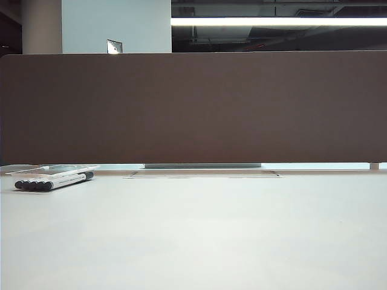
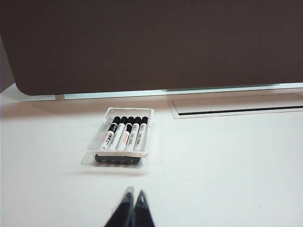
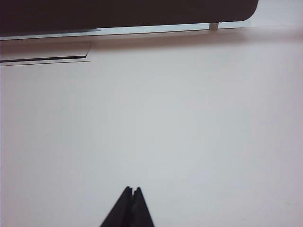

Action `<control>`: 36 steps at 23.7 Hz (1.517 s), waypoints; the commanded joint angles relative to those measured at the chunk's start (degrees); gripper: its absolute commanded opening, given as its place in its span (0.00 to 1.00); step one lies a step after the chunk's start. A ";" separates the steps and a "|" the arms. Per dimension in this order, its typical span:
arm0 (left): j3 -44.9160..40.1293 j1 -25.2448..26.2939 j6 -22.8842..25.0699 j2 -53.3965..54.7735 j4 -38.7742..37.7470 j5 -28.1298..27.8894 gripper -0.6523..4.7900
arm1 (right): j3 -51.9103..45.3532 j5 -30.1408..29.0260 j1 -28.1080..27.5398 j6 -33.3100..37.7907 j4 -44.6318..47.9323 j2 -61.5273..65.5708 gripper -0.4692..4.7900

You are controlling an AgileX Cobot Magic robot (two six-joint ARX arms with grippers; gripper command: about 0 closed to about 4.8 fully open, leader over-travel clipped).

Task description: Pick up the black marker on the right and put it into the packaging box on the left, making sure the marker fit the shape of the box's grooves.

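The packaging box [image 2: 124, 135] lay flat on the white worktop [image 1: 199, 235], a short way in front of the long brown partition [image 1: 193, 109] that stood along the worktop's far edge. In the exterior view the box sat far to the left beneath the partition, low and hard to make out apart from its clear flap. Five markers [image 2: 125, 134] rested side by side in its grooves, all lying the same way, their black caps pointing toward the partition and their black tail ends lined up at the box's near edge. One of them would be the black marker (which of the five could not be told, since they looked alike).

The left gripper [image 2: 131, 193] hung over bare worktop on the near side of the box, apart from it, its jaws pressed together and holding nothing. The right gripper [image 3: 132, 190] hung over bare worktop well away from the box, its jaws likewise together and empty. A narrow slot plate [image 2: 239, 106] was set into the worktop beside the box, just below the partition. Neither arm showed in the exterior view.
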 commanded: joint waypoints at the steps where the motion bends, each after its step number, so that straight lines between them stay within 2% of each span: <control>1: -0.02 0.02 0.04 0.04 0.72 0.04 0.11 | -0.09 0.46 0.02 -0.15 0.44 -0.13 0.07; 5: -0.02 0.00 0.04 0.04 0.72 0.04 0.11 | -0.09 -1.22 0.02 -0.15 1.53 -0.13 0.07; 12: -0.02 0.00 0.04 0.04 0.72 0.04 0.11 | -0.09 -1.86 -0.02 -0.17 13.20 -0.13 0.07; 36: -0.02 0.00 0.04 0.04 0.72 0.04 0.11 | -0.09 -1.97 0.00 -0.15 11.19 -0.13 0.07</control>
